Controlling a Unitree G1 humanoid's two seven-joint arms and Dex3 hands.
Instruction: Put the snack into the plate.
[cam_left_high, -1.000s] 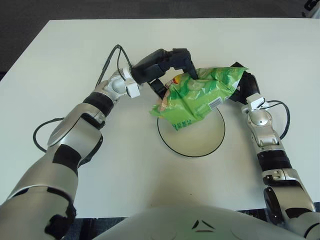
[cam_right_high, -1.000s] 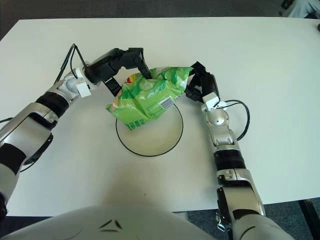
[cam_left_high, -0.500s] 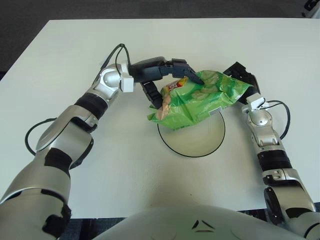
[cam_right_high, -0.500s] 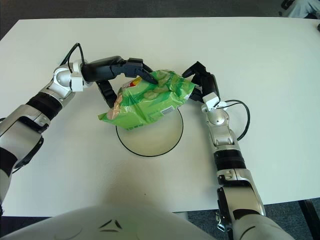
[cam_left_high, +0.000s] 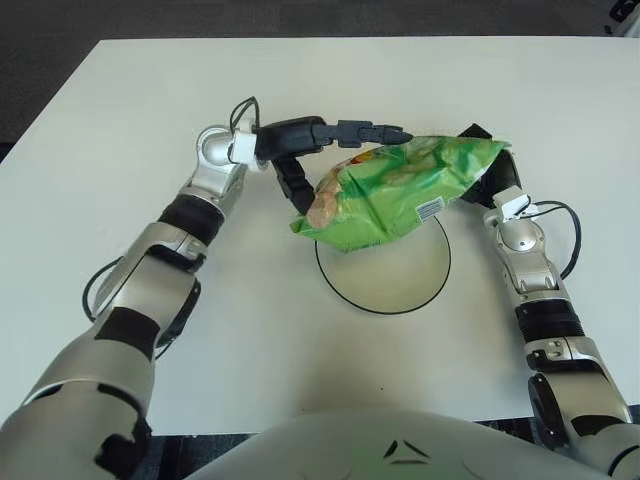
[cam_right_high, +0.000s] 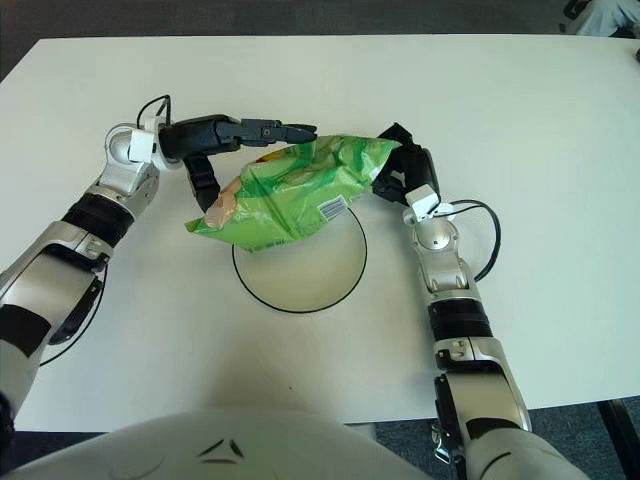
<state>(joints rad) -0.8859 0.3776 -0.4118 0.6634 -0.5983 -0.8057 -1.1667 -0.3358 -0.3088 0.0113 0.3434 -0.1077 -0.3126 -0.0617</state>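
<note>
Green crinkled foil snack bag (cam_left_high: 395, 192) hangs over the far rim of the round white black-edged plate (cam_left_high: 395, 285), long axis running nine to three o'clock. Left hand (cam_left_high: 335, 140), fingers stretched nearly straight, touches its ten-o'clock corner; right hand (cam_left_high: 487, 165) is under the three-o'clock end. Only a barcode sticker shows; no brand legible.

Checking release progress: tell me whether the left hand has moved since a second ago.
Yes. The left hand has opened flat but is still at the snack bag, judged against the plate.
</note>
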